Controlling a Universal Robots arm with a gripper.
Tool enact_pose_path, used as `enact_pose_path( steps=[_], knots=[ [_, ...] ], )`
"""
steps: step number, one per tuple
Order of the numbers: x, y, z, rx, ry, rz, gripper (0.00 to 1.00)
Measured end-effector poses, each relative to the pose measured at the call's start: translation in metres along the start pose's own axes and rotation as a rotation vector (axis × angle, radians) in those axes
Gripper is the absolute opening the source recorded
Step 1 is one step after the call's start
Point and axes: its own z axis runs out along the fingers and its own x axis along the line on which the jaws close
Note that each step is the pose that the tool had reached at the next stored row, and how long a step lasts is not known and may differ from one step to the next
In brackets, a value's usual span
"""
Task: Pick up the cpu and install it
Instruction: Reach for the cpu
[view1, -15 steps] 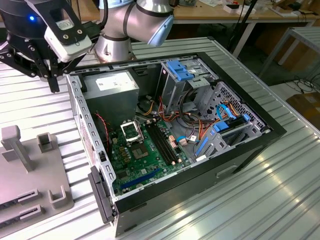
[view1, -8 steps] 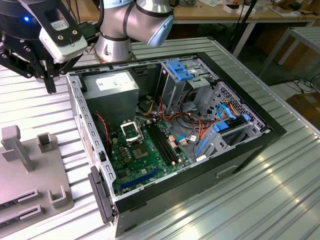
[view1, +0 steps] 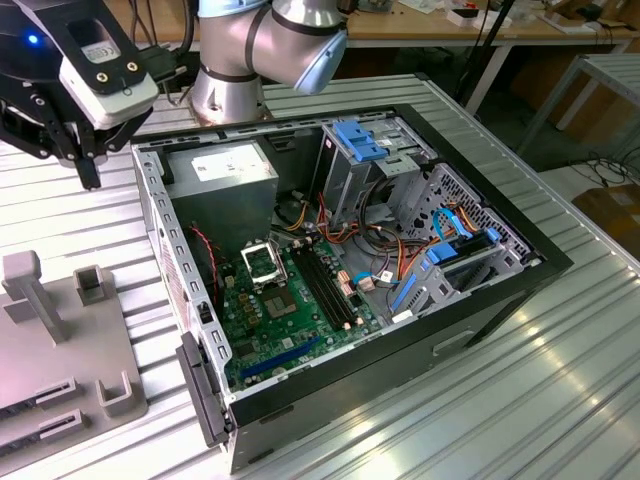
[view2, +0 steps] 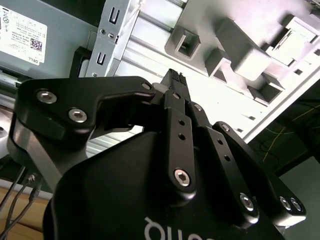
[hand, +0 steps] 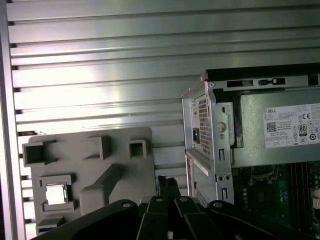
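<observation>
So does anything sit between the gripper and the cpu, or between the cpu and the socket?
Nothing visible blocks the gripper: the cpu lies uncovered in a recess of the grey holder. Toward the socket, the metal side wall of the case stands between holder and board, though the case is open on top.

The desk is ribbed, shiny metal. The tray is matt grey plastic; the cpu has a pale metallic sheen. The gripper is smooth matt black; the case is dull sheet metal.
</observation>
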Motion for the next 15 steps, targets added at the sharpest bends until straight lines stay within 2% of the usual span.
enact_pose_path(
  steps=[15],
  knots=[
    [0.0120, -0.0009, 0.0008, 0.0000, -0.0001, 0.000, 0.11]
  ],
)
